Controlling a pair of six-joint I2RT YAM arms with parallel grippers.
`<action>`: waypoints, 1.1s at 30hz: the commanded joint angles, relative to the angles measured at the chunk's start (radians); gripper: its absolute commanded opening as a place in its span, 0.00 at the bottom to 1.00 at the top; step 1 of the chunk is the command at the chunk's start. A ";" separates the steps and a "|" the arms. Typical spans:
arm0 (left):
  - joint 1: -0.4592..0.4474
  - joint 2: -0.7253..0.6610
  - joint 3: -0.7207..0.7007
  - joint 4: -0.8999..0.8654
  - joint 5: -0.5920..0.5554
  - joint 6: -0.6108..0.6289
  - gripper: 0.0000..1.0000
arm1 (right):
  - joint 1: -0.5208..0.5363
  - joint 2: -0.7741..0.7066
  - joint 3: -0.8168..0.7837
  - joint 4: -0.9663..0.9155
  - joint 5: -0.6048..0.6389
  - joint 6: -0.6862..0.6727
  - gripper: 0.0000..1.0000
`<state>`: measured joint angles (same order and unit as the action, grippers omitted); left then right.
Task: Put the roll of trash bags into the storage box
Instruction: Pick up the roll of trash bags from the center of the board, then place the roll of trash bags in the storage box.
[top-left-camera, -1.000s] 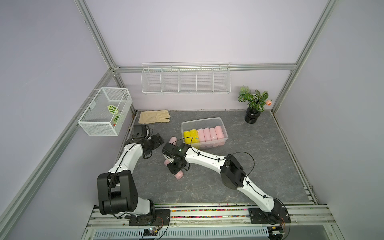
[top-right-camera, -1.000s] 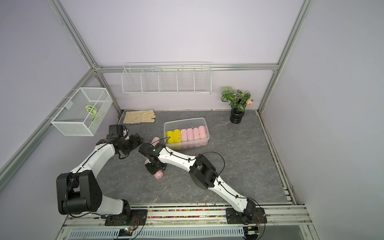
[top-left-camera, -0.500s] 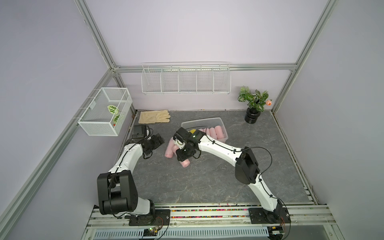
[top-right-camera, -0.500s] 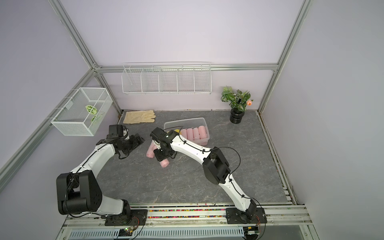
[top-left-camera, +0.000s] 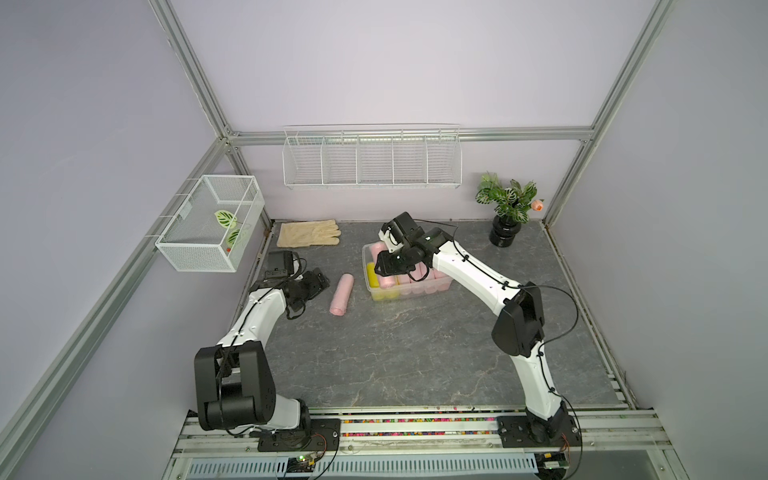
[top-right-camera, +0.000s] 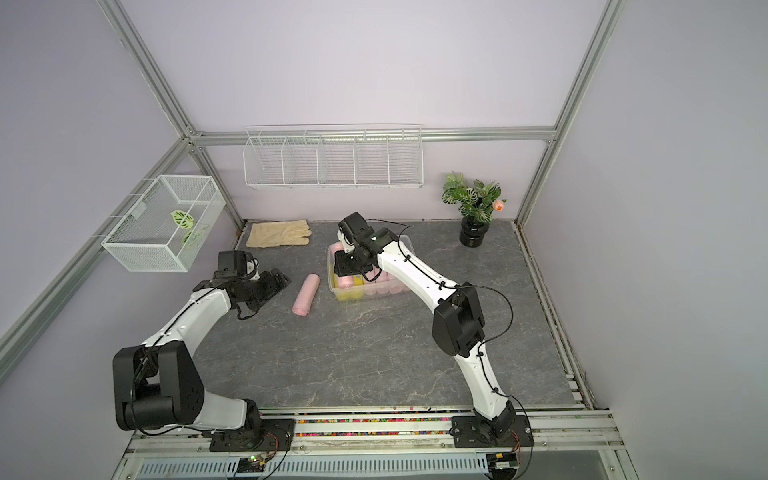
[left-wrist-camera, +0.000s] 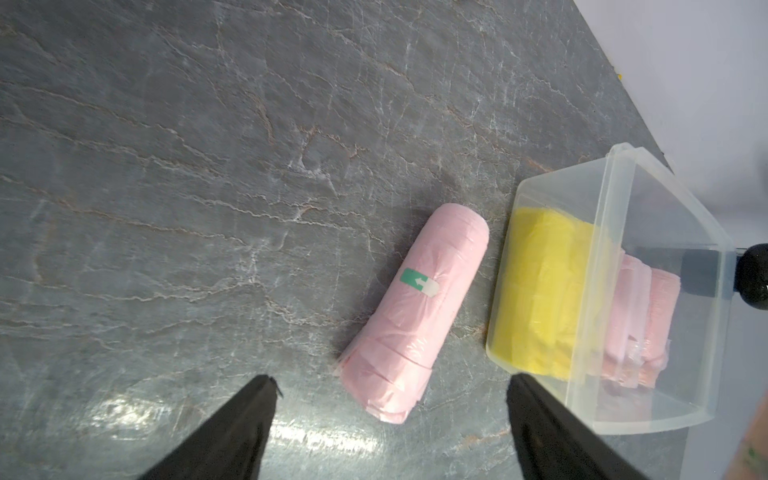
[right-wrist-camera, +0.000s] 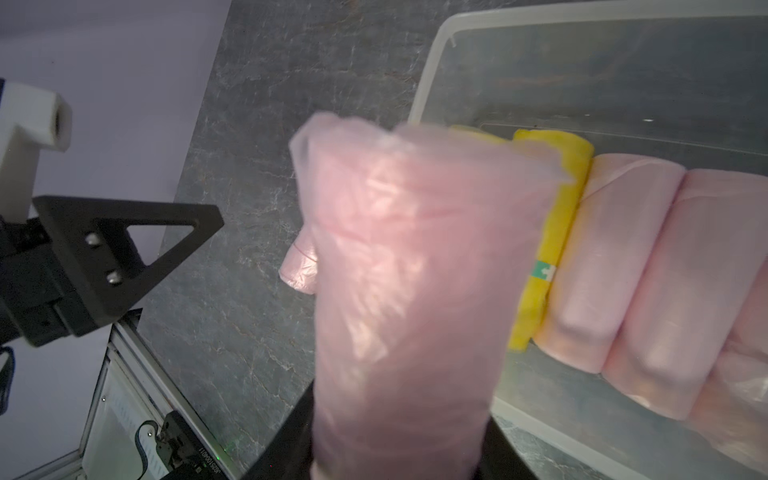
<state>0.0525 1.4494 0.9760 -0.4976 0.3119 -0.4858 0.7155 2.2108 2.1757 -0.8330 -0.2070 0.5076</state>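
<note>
1. The right gripper (top-left-camera: 384, 266) is clamped on a pink roll of trash bags (right-wrist-camera: 415, 291), held over the 9 o'clock end of the storage box (top-left-camera: 440, 286); whether it touches the contents I cannot tell
2. The storage box sits at 12 o'clock of the table (top-left-camera: 395, 353) centre, with yellow rolls (right-wrist-camera: 552, 199) at its 9 o'clock end and a row of pink rolls (right-wrist-camera: 648, 266) beside them
3. A loose pink roll (top-left-camera: 342, 294) lies on the table at 9 o'clock of the box, close but apart
4. The left gripper (top-left-camera: 316, 281) sits at 9 o'clock of that roll, jaws spread wide, holding nothing
5. A glove (top-left-camera: 308, 234) lies at 11 o'clock of the box, a potted plant (top-left-camera: 507, 208) at 2 o'clock
</note>
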 joint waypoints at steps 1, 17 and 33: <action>0.005 -0.029 -0.017 0.011 0.017 -0.002 0.91 | -0.014 0.055 0.067 0.030 -0.008 0.055 0.44; 0.004 -0.048 -0.039 0.017 0.036 -0.007 0.91 | -0.047 0.248 0.185 0.060 -0.035 0.155 0.43; 0.003 -0.041 -0.039 0.017 0.052 -0.002 0.91 | -0.061 0.343 0.248 -0.032 -0.062 0.121 0.45</action>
<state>0.0525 1.4193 0.9436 -0.4904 0.3450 -0.4892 0.6601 2.5347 2.3955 -0.8234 -0.2600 0.6518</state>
